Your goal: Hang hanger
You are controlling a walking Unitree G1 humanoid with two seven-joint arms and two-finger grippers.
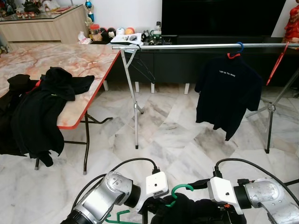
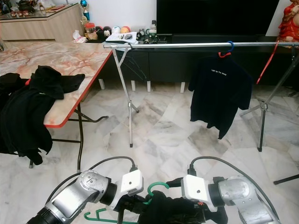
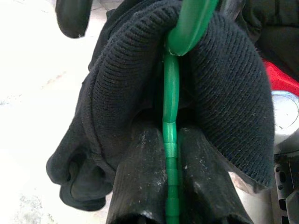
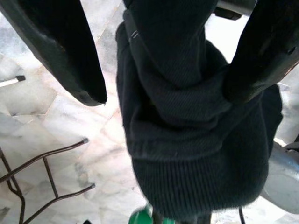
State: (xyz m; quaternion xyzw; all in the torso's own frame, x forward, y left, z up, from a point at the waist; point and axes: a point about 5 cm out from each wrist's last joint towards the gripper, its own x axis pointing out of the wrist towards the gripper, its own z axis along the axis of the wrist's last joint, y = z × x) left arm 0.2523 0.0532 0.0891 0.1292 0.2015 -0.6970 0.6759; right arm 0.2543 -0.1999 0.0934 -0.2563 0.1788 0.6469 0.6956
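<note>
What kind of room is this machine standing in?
Most likely a home living room used for laundry: a large dark television on a low cabinet, a marble floor, a drying rail with a black T-shirt hanging, and clothes piled on a folding table.

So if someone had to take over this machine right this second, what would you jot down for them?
Left claw: shut on the green hanger, pinching its stem between both fingers.
Right claw: open, fingers on either side of the dark garment bunched on that hanger.
Both are held low in front of the robot, above the marble floor.
The clothes rail stands ahead, with one black T-shirt already hung on a blue hanger.
More dark clothes lie on the table to the left.
Left: approach the rail, hook the green hanger over it.
</note>
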